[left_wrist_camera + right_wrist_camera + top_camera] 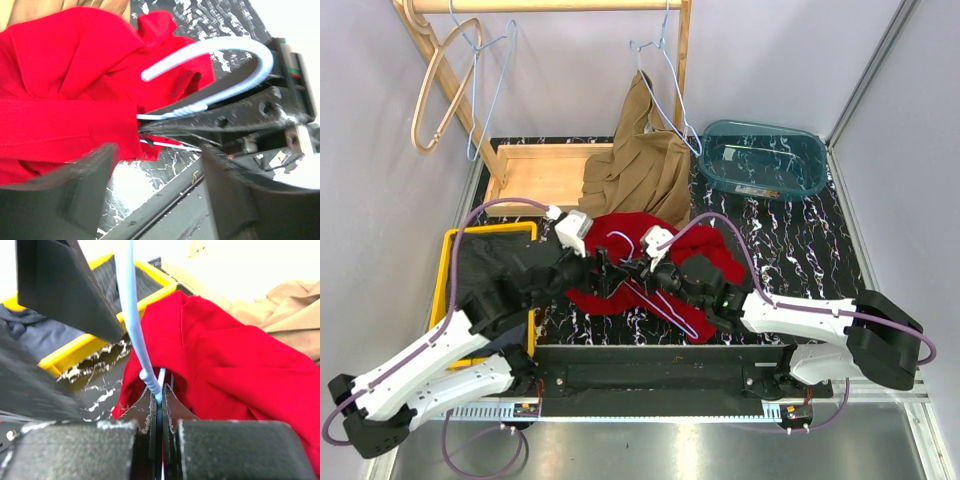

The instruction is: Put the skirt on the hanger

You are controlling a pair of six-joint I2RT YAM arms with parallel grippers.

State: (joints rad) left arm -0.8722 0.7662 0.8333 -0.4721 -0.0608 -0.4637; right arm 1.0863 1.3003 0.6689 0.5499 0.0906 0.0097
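Pinching hanger [133,320] neck: right gripper [160,396] clamped shut. Left gripper [160,150] spread wide, empty, nearer. Red skirt [65,80] heaped on table [805,250], under left gripper. Hanger axis 11-to-5 o'clock overhead.

Red skirt [65,85], crumpled in a loose heap, lies on the marbled tabletop [800,250]. Pale wire hanger [225,47] sits at its edge, hook curving over the cloth, lower wires entering the folds.
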